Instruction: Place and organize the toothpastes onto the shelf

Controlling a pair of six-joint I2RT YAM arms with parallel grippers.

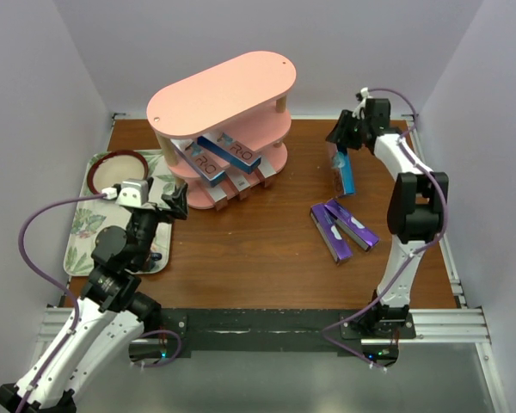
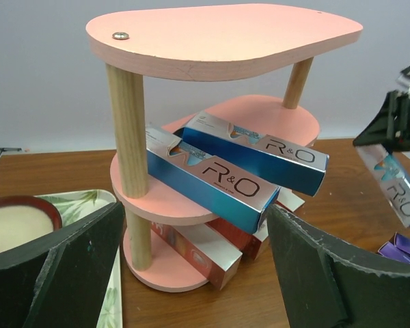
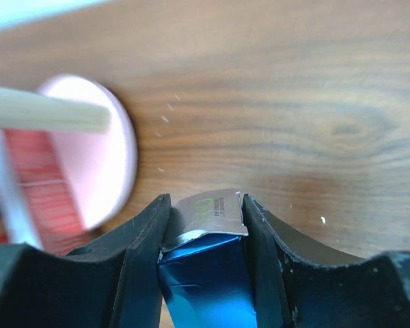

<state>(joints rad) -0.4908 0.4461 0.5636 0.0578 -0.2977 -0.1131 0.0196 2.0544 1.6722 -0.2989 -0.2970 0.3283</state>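
The pink three-tier shelf [image 1: 224, 99] stands at the back centre. Two blue toothpaste boxes [image 2: 212, 171] lie slanted on its middle board. Red and white boxes [image 2: 205, 256] lie on the bottom board. My right gripper [image 1: 344, 138] is shut on a blue toothpaste box [image 1: 344, 172] and holds it on end to the right of the shelf; the box also shows between its fingers in the right wrist view [image 3: 205, 273]. Two purple boxes [image 1: 342, 228] lie on the table. My left gripper [image 2: 191, 273] is open and empty, facing the shelf from the left.
A floral tray [image 1: 86, 232] lies at the left with a dark-rimmed round bowl [image 1: 116, 170] at its far end. Grey walls close in the brown table [image 1: 258, 249] on three sides.
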